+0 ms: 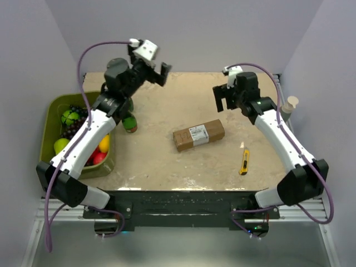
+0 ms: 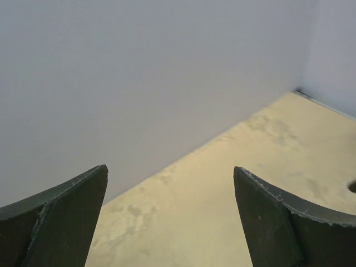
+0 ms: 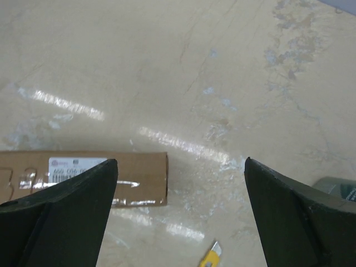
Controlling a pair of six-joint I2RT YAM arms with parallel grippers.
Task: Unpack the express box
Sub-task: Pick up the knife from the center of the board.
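Observation:
The express box (image 1: 198,135), a small brown carton with a white label on top, lies near the middle of the table; its end also shows in the right wrist view (image 3: 142,177). A slim yellow utility knife (image 1: 244,162) lies to its right, and its tip (image 3: 211,258) shows at the bottom of the right wrist view. My left gripper (image 1: 157,71) hangs open high over the far left of the table, facing the back wall, with nothing between its fingers (image 2: 267,222). My right gripper (image 1: 225,98) stands open above the far right, apart from the box, its fingers (image 3: 289,217) empty.
A green bin (image 1: 51,136) of fruit sits at the left edge. A green and brown object (image 1: 130,123) stands beside it on the table. A small beige cup-like object (image 1: 290,104) is at the right edge. White walls close in at the back and sides.

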